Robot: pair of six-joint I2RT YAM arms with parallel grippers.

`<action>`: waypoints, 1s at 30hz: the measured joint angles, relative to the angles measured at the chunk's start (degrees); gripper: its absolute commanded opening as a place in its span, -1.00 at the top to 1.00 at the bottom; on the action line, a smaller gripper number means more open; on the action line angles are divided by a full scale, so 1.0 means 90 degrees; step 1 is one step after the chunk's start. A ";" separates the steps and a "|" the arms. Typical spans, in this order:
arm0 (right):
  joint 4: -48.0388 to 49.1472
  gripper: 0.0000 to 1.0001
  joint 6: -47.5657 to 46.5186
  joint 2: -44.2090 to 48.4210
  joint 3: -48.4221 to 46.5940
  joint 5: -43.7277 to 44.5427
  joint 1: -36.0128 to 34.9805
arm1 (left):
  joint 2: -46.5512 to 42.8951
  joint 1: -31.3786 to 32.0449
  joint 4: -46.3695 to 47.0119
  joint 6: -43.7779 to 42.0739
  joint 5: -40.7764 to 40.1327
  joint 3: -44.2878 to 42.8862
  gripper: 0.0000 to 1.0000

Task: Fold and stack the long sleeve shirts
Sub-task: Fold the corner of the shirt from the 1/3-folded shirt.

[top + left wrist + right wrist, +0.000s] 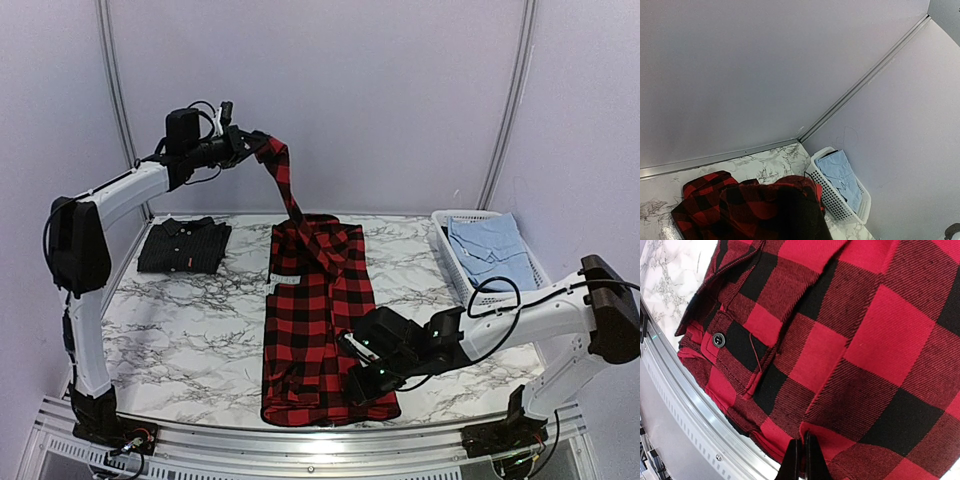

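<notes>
While the dark charcoal shirt [185,246] lies folded at the far left of the marble table [200,340], I judge that one done and the stack's base set. The step in hand is the sleeve fold on the second garment.

My left gripper [250,143] hangs high above the table's back edge, clenched on the end of one sleeve [283,180] of the red-and-black plaid shirt [320,320]. That sleeve runs down taut from my fingers to the shoulder. My left wrist camera shows mostly the grey walls, with bunched plaid along the bottom, and none of my own fingertips.

The body of the plaid shirt lies flat in the middle of the table, collar toward the back wall, hem at the near edge.

At its near right corner my right gripper [365,385] is down on the cloth. In my right wrist view the fingers [796,460] are pressed together with no gap, tips against the hem. Whether a pinch of fabric sits between them I cannot tell, and I read this as an anchor.

Further right, the white slotted basket [462,282] holds a light blue shirt [492,250], well apart from my work.

Next, I judge, my left arm must carry the sleeve across and down onto the shirt's body, laying it straight before letting go, while my right opens at the hem.
</notes>
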State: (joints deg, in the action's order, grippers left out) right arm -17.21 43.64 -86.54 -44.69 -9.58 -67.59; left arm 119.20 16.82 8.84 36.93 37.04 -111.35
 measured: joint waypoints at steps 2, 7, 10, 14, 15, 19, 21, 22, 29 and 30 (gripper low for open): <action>0.0010 1.00 -0.0017 -0.0002 0.0000 0.0000 0.0000 | -0.0049 0.0005 -0.0005 -0.0117 0.0002 0.0034 1.00; 0.0034 1.00 -0.0027 -0.0039 -0.0007 0.0000 0.0007 | -0.0095 0.0017 -0.0015 -0.0350 0.0056 -0.0121 1.00; 0.0051 1.00 -0.0044 -0.0068 -0.0012 -0.0002 0.0034 | -0.0092 0.0019 0.0005 -0.0372 0.0170 -0.0318 1.00; 0.0056 0.78 -0.0053 -0.0070 -0.0019 -0.0024 0.0036 | -0.0092 0.0027 0.0117 -0.0379 0.0274 -0.0304 1.00; 0.0053 0.68 -0.0063 -0.0070 -0.0019 -0.0039 0.0036 | -0.0095 0.0032 0.0131 -0.0391 0.0284 -0.0221 1.00; 0.0022 0.37 -0.0155 -0.0070 -0.0058 -0.0104 0.0041 | -0.0124 0.0044 0.0102 -0.0481 0.0279 0.0299 1.00; -0.0032 0.29 -0.0228 -0.0066 -0.0160 -0.0117 0.0073 | -0.0131 0.0044 0.0029 -0.0566 0.0260 0.0583 1.00; -0.0049 0.24 -0.0257 -0.0053 -0.0236 -0.0121 0.0092 | -0.0134 0.0044 -0.0036 -0.0612 0.0260 0.0743 1.00; -0.0092 0.11 -0.0673 0.0457 -0.0641 -0.0046 0.0993 | -0.0141 0.0102 -0.0085 -0.0877 0.0831 0.1117 1.00; -0.0092 0.11 -0.0746 0.0515 -0.0707 -0.0005 0.1200 | -0.0141 0.0136 -0.0080 -0.0903 0.0945 0.1132 1.00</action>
State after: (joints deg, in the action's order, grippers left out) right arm -18.04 36.93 -81.91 -51.05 -9.63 -56.80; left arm 117.93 18.04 8.12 28.80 45.54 -101.16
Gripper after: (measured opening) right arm 0.438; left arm 0.035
